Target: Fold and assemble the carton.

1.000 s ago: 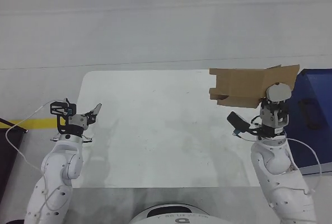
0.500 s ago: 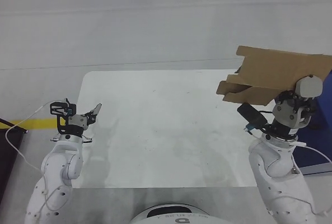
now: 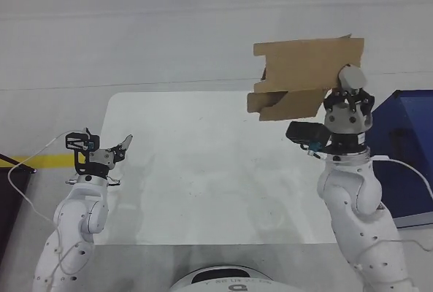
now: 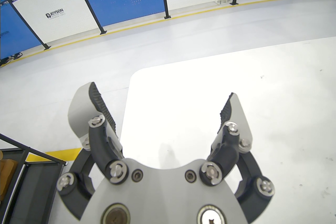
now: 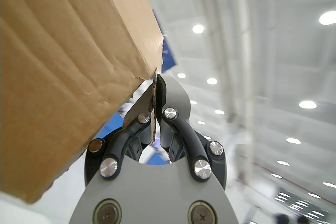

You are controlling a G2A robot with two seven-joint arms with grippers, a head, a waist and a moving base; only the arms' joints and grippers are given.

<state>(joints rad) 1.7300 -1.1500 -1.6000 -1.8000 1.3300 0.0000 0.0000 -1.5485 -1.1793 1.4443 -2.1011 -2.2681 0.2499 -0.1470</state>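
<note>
My left gripper [image 4: 162,101] hangs over the left edge of the white tabletop [image 3: 201,182], fingers spread and empty, unmoved through the last second. Farther out, my right gripper [image 5: 157,86] stays clenched on one edge of the flattened brown corrugated-cardboard carton [image 3: 307,69]. It has swung the carton out toward the blue bin [image 3: 413,146] and back, and now holds it aloft above the tabletop's far-right corner. With no box shape formed yet, I judge the carton must come down within both grippers' reach before folding starts.
</note>
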